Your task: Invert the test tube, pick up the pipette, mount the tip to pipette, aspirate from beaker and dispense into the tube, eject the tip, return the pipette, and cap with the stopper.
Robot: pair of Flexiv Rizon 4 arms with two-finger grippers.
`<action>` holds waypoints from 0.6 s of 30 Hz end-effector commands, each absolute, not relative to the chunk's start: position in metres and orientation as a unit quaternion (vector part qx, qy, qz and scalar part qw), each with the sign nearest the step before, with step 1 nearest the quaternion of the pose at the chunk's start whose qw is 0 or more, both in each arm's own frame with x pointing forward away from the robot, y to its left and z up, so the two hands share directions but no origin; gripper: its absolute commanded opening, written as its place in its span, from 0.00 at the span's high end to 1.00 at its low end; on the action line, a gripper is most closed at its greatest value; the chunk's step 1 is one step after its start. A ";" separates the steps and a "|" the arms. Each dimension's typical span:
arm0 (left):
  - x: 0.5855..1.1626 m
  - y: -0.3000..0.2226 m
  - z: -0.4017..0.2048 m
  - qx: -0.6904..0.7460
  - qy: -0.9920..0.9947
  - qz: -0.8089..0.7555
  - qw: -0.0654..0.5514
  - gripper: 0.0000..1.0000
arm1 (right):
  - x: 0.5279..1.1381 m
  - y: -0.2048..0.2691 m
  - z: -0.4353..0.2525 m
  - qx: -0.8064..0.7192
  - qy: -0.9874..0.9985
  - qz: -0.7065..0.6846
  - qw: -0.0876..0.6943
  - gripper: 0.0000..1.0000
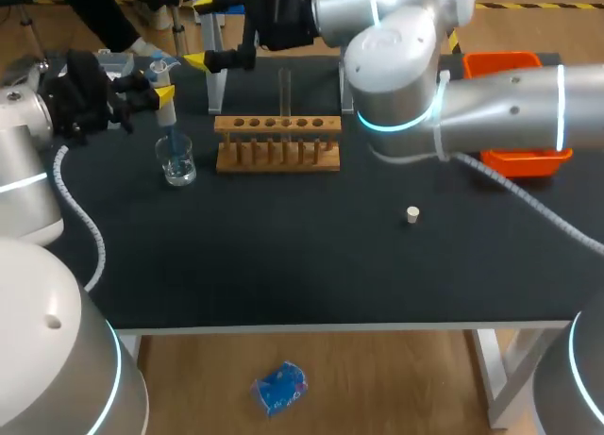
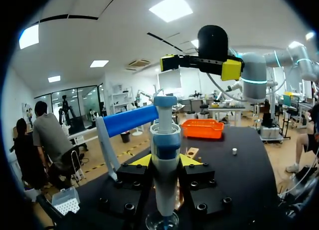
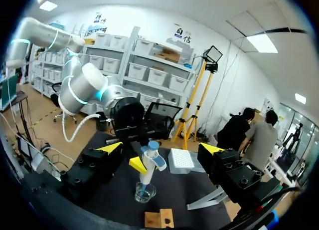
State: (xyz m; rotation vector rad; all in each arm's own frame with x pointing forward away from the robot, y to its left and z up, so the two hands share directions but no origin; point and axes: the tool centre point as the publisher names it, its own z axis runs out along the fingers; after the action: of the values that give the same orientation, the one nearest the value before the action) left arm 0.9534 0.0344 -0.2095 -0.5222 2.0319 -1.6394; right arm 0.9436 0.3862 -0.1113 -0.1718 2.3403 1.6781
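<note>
Left gripper (image 1: pixel 162 93) is closed on the pipette (image 1: pixel 167 117) and holds it upright over the beaker (image 1: pixel 176 161) at the left of the table (image 1: pixel 283 265), with the lower end of the pipette down inside the glass; I judge the task is at the aspirating step. The test tube (image 1: pixel 284 93) stands upright in the wooden rack (image 1: pixel 278 144), so inverting looks done, and the stopper (image 1: pixel 412 214) lies alone on the table, well apart from the rack, so capping is not yet done. The right arm (image 1: pixel 491 105) lies across the far side, behind the rack. From the left wrist, 2 fingers (image 2: pixel 141 160) press the pipette from both sides, the beaker is directly under it, and the right gripper (image 2: pixel 199 65) hangs ahead with jaws wide apart and nothing in them; the blue pipette stand (image 2: pixel 127 121) is just beside. From the right wrist, pipette and beaker are ahead of the open fingers (image 3: pixel 110 147), not touching them, with the tip box (image 3: pixel 182 160) behind. Dispensing, ejecting, returning and capping remain; the right arm near the rack may crowd the way to the tube.
</note>
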 end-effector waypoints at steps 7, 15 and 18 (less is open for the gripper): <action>0.954 0.035 -0.209 -0.190 0.742 -0.598 0.236 1.00 | 0.950 0.390 -0.106 -0.092 0.864 0.490 0.067 0.00; 0.954 0.035 -0.209 -0.190 0.742 -0.598 0.236 1.00 | 0.947 0.400 -0.106 -0.100 0.864 0.490 0.065 0.00; 0.954 0.035 -0.209 -0.190 0.742 -0.598 0.236 1.00 | 0.944 0.406 -0.103 -0.106 0.862 0.492 0.062 0.02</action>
State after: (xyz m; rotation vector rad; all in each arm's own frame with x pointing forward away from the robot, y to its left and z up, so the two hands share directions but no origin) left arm 0.9535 0.0344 -0.2095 -0.5221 2.0320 -1.6395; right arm 0.9403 0.3996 -0.1069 -0.3112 2.5309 1.5729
